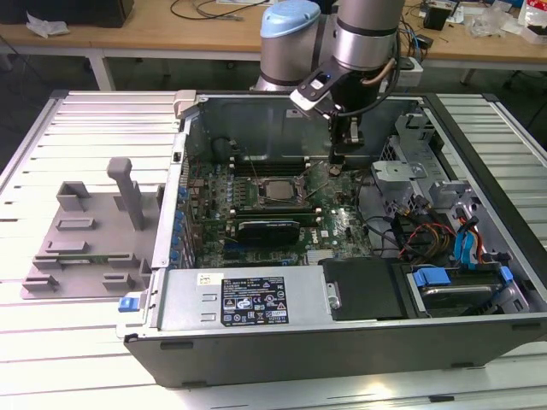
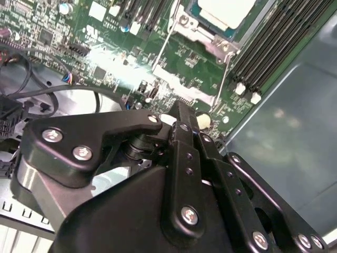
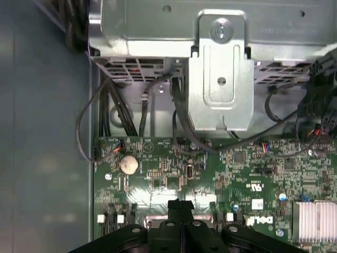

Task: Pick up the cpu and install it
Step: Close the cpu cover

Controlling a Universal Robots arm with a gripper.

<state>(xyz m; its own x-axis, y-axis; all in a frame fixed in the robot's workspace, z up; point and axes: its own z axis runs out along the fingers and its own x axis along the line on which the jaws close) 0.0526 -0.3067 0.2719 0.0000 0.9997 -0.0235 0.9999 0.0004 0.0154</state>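
Currently my black gripper (image 1: 336, 165) is pinched closed on nothing, above the green motherboard (image 1: 346, 224). At the exterior view's centre, the flat square cpu (image 1: 273, 190), silver-grey on top with a darker rim, lies inside the metal socket frame (image 2: 202, 32).

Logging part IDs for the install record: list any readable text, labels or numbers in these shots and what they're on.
Black sticker on the metal cover: print too small to read.
White sticker beside it: blurred.
Most circuit board markings in the first wrist view: too small.
Quotable text: DELL, on the motherboard.
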